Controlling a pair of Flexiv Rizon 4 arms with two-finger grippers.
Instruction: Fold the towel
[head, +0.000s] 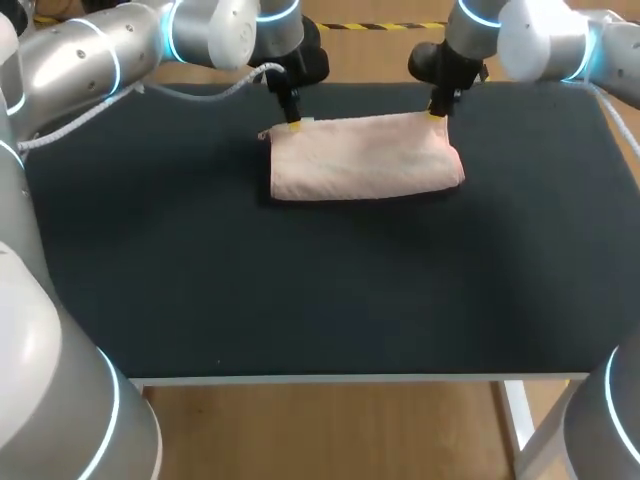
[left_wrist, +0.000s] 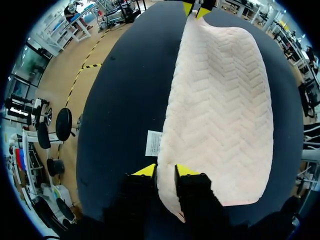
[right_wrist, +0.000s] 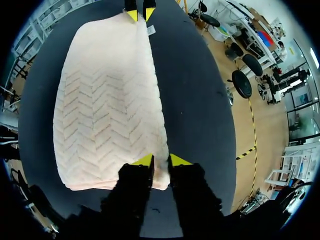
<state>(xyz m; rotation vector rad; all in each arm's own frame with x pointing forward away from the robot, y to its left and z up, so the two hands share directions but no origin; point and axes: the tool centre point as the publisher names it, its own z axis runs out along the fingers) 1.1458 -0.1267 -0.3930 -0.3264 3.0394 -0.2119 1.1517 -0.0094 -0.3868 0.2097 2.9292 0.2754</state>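
The pink towel (head: 365, 157) lies folded into a band on the black table (head: 300, 290), toward its far side. My left gripper (left_wrist: 165, 172) is releasing 1 far corner of it from between both fingers, just beside a white tag (left_wrist: 153, 143). My right gripper (right_wrist: 160, 161) is opening likewise at the other far corner, its 2 fingers close together.

The towel (head: 365, 158) lies far back on the counter (head: 300, 290), left claw (head: 293, 124) at its rear left corner, right claw (head: 437, 113) at its rear right.
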